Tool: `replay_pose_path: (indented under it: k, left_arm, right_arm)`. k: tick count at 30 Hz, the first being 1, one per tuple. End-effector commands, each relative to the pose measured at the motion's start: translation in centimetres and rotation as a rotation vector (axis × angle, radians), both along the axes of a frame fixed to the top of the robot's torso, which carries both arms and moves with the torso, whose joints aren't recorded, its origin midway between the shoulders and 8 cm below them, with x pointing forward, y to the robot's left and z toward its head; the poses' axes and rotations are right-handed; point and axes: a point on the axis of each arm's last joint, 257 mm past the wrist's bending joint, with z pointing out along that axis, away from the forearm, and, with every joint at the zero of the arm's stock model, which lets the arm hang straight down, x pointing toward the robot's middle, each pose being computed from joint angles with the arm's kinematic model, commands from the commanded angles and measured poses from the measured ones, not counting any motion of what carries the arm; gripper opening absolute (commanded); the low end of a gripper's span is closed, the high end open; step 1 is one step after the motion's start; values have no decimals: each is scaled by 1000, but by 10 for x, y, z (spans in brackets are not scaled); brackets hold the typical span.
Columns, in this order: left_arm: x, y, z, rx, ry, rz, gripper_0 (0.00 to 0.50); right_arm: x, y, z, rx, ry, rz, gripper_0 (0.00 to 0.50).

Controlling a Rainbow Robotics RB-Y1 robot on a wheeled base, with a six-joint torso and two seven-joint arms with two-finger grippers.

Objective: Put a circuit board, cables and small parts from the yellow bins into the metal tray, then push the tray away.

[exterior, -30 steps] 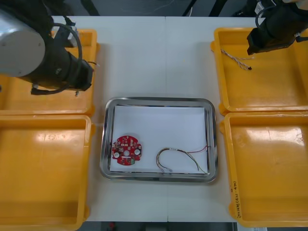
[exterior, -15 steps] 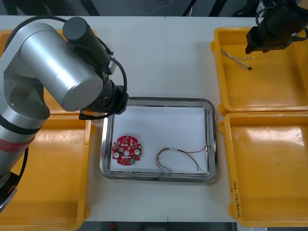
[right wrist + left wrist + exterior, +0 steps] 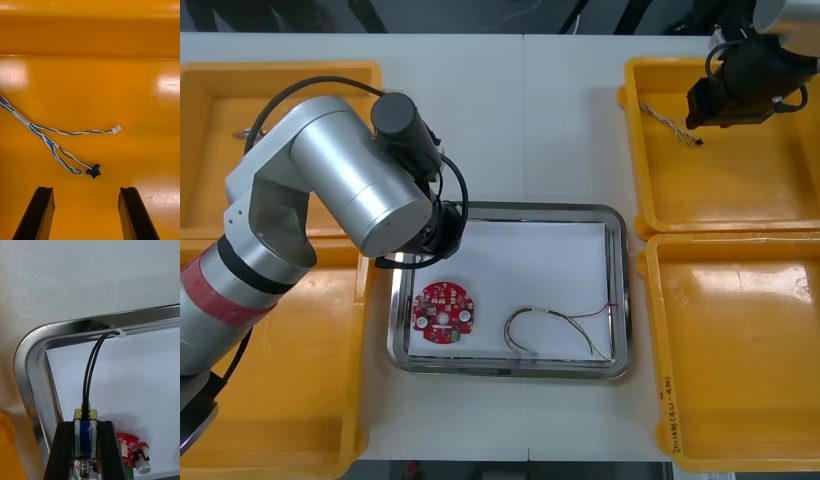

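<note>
Black fingers of the left gripper (image 3: 85, 438) pinch a small metal part (image 3: 86, 416) with a blue body, held above the white inside of the metal tray (image 3: 33, 363) at its far left corner. The part's long axis runs along the fingers, and its brass-coloured end points away from the wrist. From that end a two-strand black cable (image 3: 90, 367) arches toward the tray's far rim, where its white plug (image 3: 120, 333) touches the steel. A round red circuit board (image 3: 443, 311) lies flat in the tray's near left part, just beside the gripper, and a looped cable (image 3: 550, 315) with a red strand lies to the board's right. In the front view the silver left arm (image 3: 360, 200) reaches across from the left bins and covers the tray's corner. The right gripper (image 3: 85, 191) hangs over the far right yellow bin (image 3: 740, 200), its jaws spread wide with nothing between them. A twisted blue and white cable (image 3: 52, 144) lies on the bin floor just ahead of the fingers, running diagonally, its black plug (image 3: 93, 171) pointing toward the gap between them.
</note>
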Motion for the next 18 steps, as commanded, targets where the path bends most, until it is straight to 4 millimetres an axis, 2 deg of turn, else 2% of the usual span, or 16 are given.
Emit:
replay_pose_path:
  k: [1, 9, 14, 18]
  left_arm:
    - [9, -17, 0, -34, -31, 24, 0]
    - [18, -20, -15, -38, -35, 24, 0]
    - [26, -19, -30, -29, -44, 28, 0]
    - [28, -19, -30, -35, -46, 31, 0]
  right_arm:
    - [22, 24, 31, 23, -89, 49, 500]
    - [27, 19, 26, 1, -114, 49, 500]
    - [29, 16, 14, 4, -123, 41, 500]
    - [29, 17, 12, 2, -123, 46, 500]
